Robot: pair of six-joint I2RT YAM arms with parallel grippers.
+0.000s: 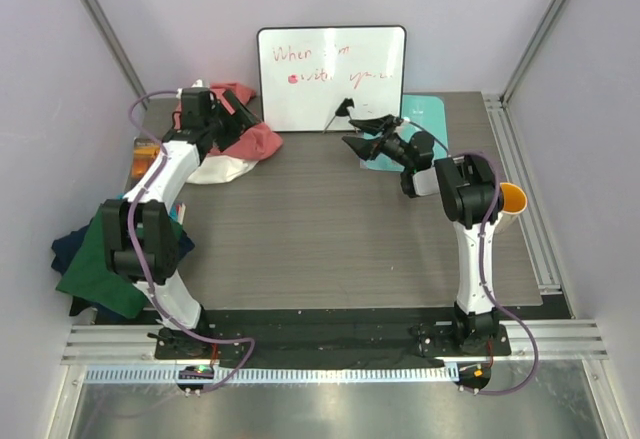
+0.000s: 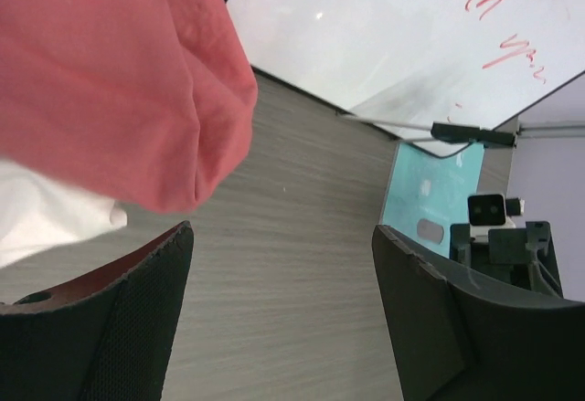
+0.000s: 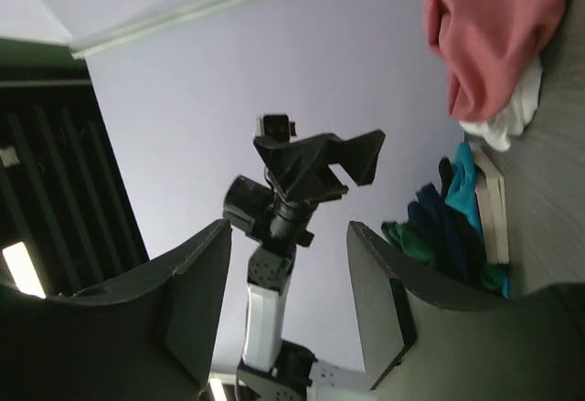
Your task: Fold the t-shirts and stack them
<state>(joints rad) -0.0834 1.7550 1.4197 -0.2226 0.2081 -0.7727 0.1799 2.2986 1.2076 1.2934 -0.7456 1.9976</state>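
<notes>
A salmon-pink t-shirt (image 1: pixel 255 141) lies bunched at the back left of the table, on top of a white garment (image 1: pixel 222 169). My left gripper (image 1: pixel 232 124) hovers well above the table by this heap. In the left wrist view its jaws (image 2: pixel 283 264) stand open over bare table, with the pink t-shirt (image 2: pixel 110 81) just beyond the left fingertip. A dark green t-shirt (image 1: pixel 95 271) and a navy one (image 1: pixel 66 247) hang over the table's left edge. My right gripper (image 1: pixel 348 126) hovers open and empty in front of the whiteboard, turned sideways toward the left arm (image 3: pixel 288 264).
A whiteboard (image 1: pixel 330 77) leans against the back wall. A pale-teal mat (image 1: pixel 420 119) lies flat at the back right under the right arm. An orange cup (image 1: pixel 512 199) stands near the right edge. Metal rails run along the table's right and near sides.
</notes>
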